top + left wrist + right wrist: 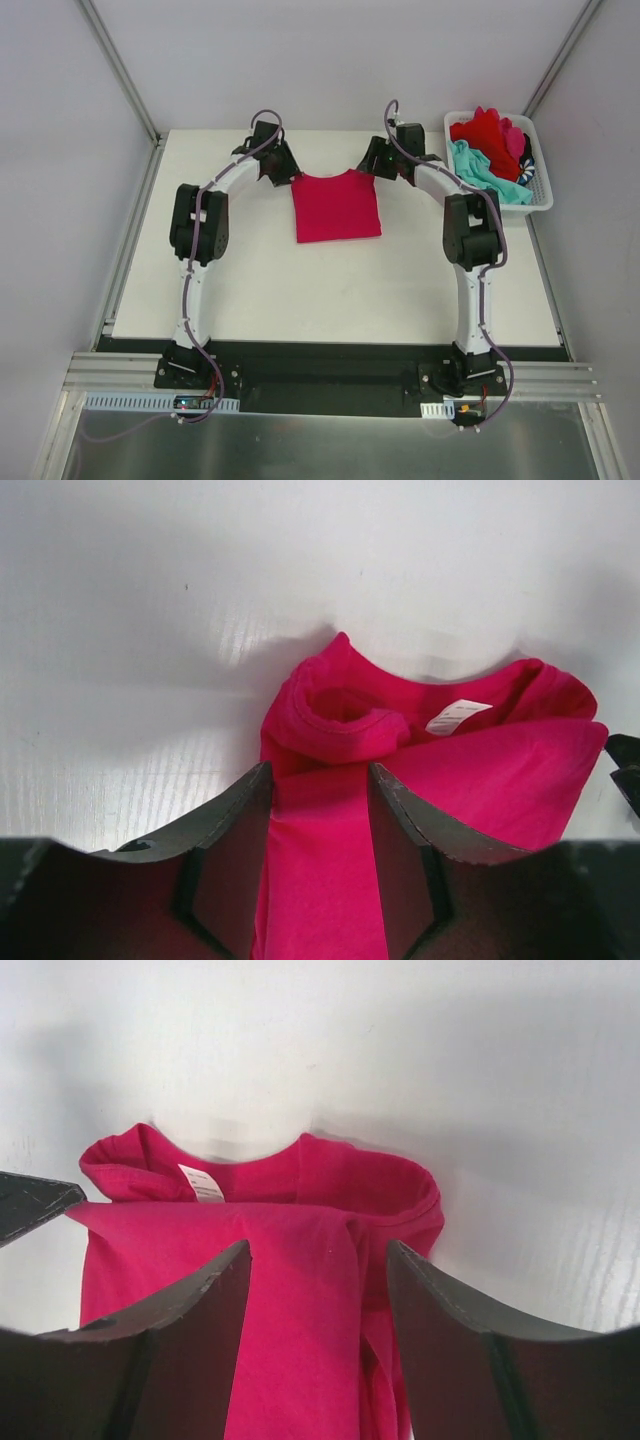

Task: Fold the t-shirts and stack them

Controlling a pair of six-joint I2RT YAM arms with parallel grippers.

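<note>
The white table (250, 290) is seen spread beneath both claws, bare on the near side. The magenta shirt (336, 206) is laid flat on it as a broad, nearly square rectangle, its sides apparently already turned in. Its collar end is tucked directly under the two claws and its folded edge is stretched away behind them, towards the arm bases.

Off to the outer side of the right claw (375, 160), well apart from it, the white basket (545, 190) is parked. A red shirt (490, 135), a teal shirt (485, 170) and a dark striped one (527, 172) are heaped inside it, none yet folded.

The left claw (280, 170) is set at one collar corner and the right claw at the other. In the left wrist view the left claw (320, 772) is shown with its jaws apart and a band of pink cloth lying in the gap, with nothing pinched. The right claw (318, 1248) is shown the same way and spread somewhat wider.

Just ahead of the left claw's fingertips the collar (345, 715) is rolled up into a thick curl. The small white label (202, 1182) is spotted ahead of the right claw, towards its inner side.

The step in hand is judged to be the folding of this first shirt, with the lengthwise and cross folds done and the collar edge to be straightened. For that, both claws would need to be closed on the collar corners, with the curl flattened or gathered in. The edge would then have to be drawn out straight and flat, away from the arm bases, so that no skew is built in.
</note>
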